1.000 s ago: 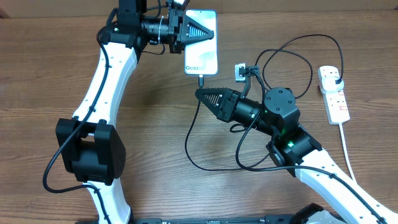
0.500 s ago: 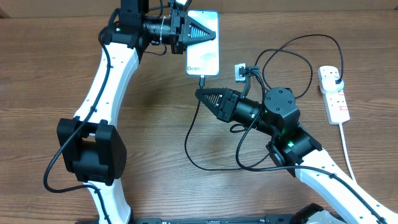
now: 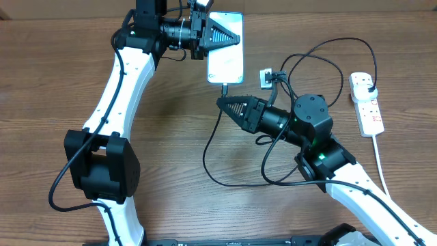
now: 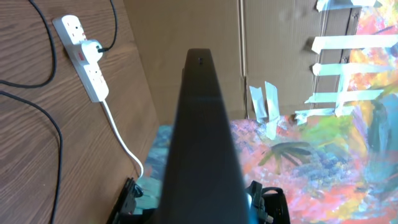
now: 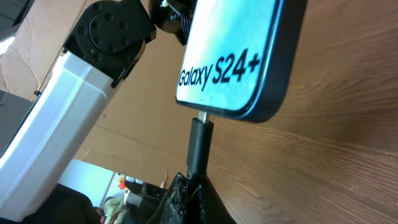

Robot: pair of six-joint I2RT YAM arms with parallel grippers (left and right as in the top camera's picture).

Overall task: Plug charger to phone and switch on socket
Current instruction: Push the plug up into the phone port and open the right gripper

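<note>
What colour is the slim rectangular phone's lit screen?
The phone screen is light blue; clearest in the right wrist view.

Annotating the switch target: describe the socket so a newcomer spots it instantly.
On the wooden table, look to its right side, beyond the right arm. The socket is the white elongated strip lying there, with red marks. Unlike the thin black charger cable, its cord is thick and white.

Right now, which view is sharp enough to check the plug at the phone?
Overhead: even light, sharp, but the phone screen glares white. Left wrist: a dark, blurred slab blocks the centre; the socket is clear, but the phone plug is not visible. Right wrist: crisp on the charger tip at the phone's port.
</note>
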